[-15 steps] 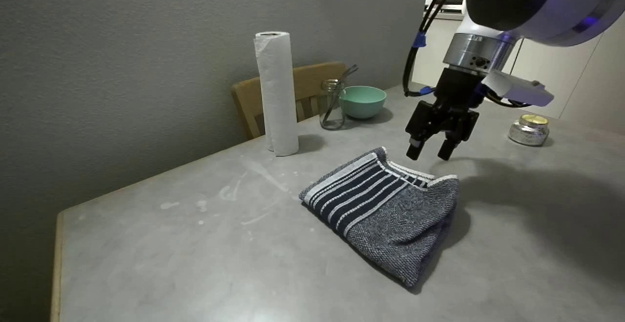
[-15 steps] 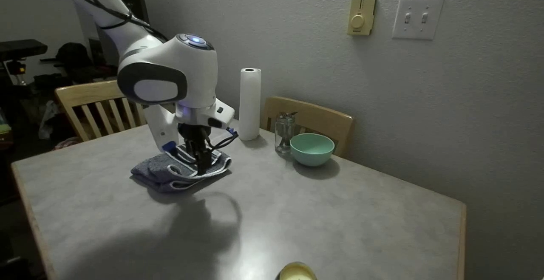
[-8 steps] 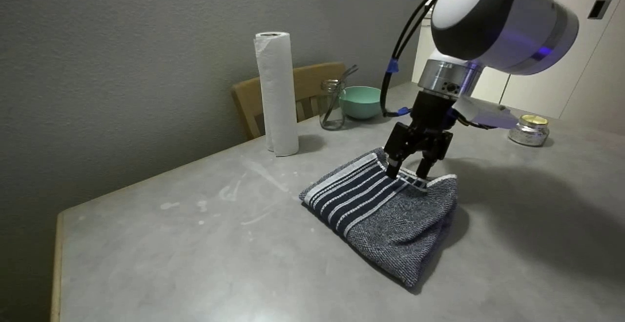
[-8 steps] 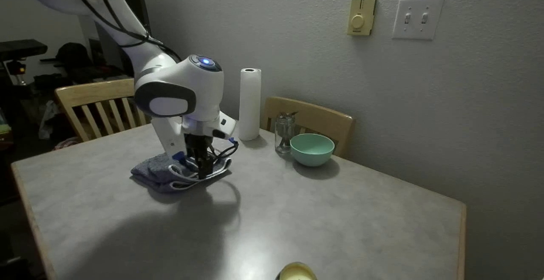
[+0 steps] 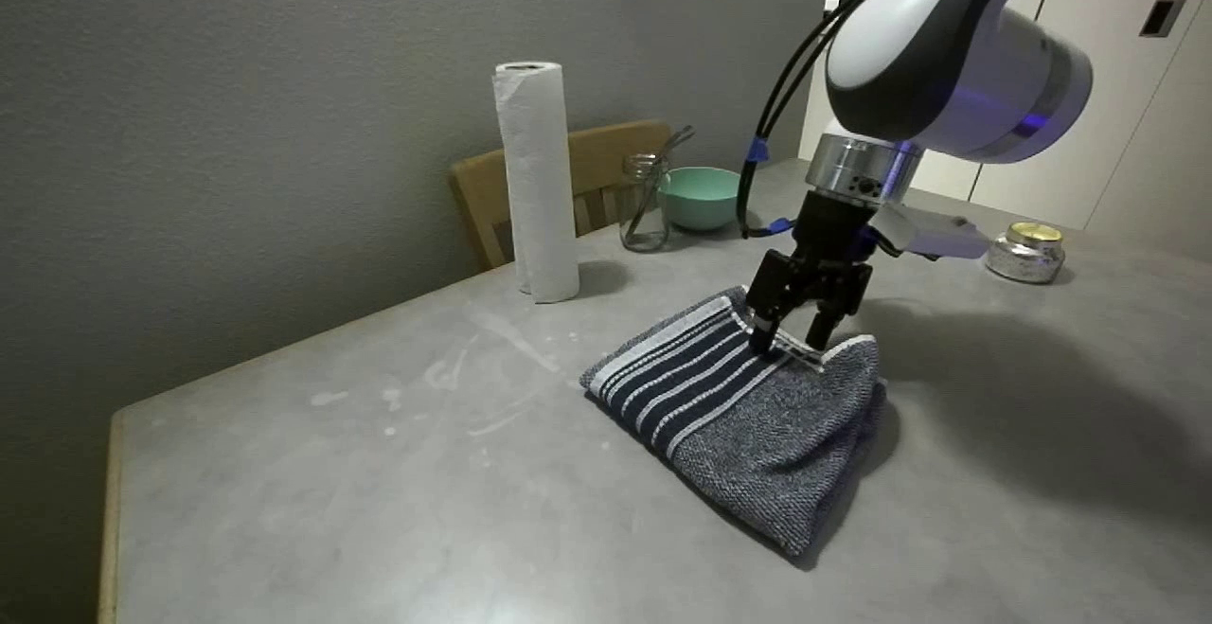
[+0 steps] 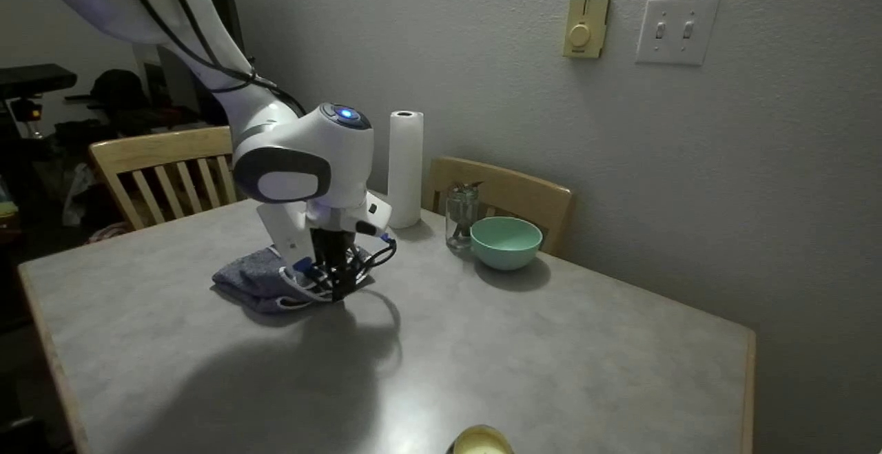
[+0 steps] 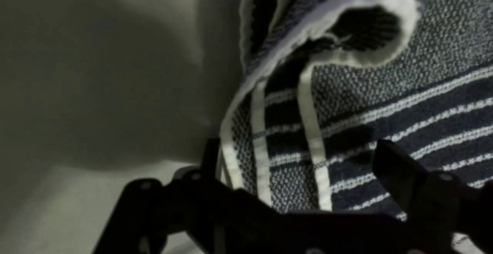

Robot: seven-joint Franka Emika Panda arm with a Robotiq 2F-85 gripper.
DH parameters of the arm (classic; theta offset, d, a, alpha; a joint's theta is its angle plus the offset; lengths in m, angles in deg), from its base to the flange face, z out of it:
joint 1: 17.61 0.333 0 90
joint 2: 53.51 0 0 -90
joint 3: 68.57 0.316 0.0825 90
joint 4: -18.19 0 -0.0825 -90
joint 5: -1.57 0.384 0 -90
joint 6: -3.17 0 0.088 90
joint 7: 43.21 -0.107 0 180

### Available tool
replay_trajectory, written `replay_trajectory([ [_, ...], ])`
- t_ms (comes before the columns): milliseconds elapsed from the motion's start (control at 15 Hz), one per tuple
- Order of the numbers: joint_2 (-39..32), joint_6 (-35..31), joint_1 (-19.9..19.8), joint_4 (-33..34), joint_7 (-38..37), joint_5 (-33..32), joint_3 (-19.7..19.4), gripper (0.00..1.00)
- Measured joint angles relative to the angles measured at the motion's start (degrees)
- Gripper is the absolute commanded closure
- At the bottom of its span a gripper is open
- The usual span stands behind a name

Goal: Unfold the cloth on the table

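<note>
Currently: striped terry towel (image 5: 739,420) folded on grey tabletop (image 5: 331,491) | gripper (image 7: 298,146) spread, layered hems (image 7: 317,146) straddled, none pinched | risk: several layers may be grabbed together if closed here, so whole towel dragged, not unfolded

The place looks like a dining spot in a home. Wooden chairs (image 6: 162,149) with slatted backs stand at the table (image 6: 565,344), and on it are a paper-towel roll (image 6: 405,171), a glass jar (image 5: 647,228) holding what look like utensils (image 5: 678,137), a green bowl (image 6: 506,244) and a small silvery jar (image 5: 1024,257) with a yellow top. On the wall (image 6: 482,61) beside the table are a light switch plate (image 6: 677,30) and a dial control (image 6: 586,27). Beyond the table, in an exterior view, stand pale doors (image 5: 1127,84).
</note>
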Motion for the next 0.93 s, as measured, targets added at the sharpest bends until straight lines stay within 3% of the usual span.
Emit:
replay_trajectory([
  [400, 0.8, -0.2, -0.8, 0.4, -0.1, -2.6, -0.6, 0.0],
  [933, -0.4, 0.1, -5.6, -0.3, 2.0, 2.8, 3.1, 0.0],
])
